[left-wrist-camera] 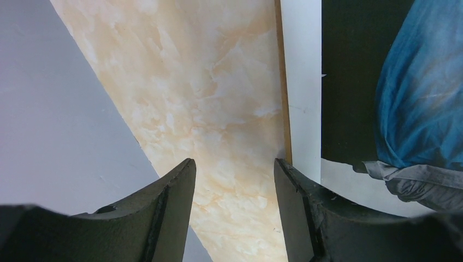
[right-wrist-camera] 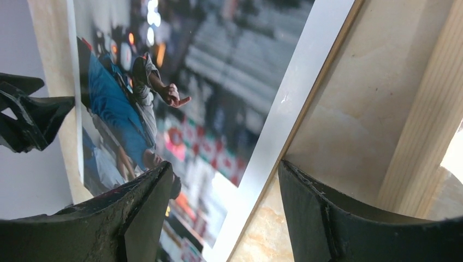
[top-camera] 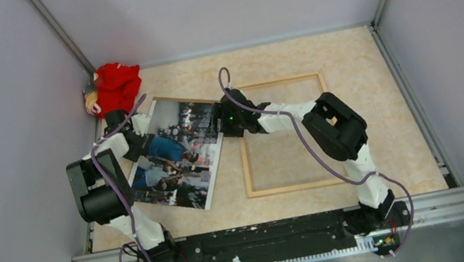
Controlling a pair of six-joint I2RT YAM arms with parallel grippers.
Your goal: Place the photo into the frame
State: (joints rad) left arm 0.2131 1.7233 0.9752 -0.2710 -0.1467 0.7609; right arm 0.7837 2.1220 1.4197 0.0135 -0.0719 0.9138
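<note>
Top view: the photo (top-camera: 179,156) lies picture side up and skewed on the left half of the table (top-camera: 390,146), with one corner toward the far-left corner, where a red plush toy (top-camera: 115,87) sits. The frame (top-camera: 276,82) lies flat right of the table's centre, just beside the photo and not around it. My left gripper (top-camera: 143,144) is at the photo's left edge and my right gripper (top-camera: 221,120) at its far-right corner. Left wrist: my left gripper (left-wrist-camera: 233,164) has its fingers apart, with bare table (left-wrist-camera: 207,82) between them; the right-hand finger sits by the photo's (left-wrist-camera: 393,82) white border, clamping nothing. A thin brown edge (left-wrist-camera: 283,82) runs along that border. Right wrist: my right gripper (right-wrist-camera: 225,164) has its fingers apart astride the photo's (right-wrist-camera: 191,109) white border, not pinching it. The frame's wood rail (right-wrist-camera: 431,109) is close on the right.
</note>
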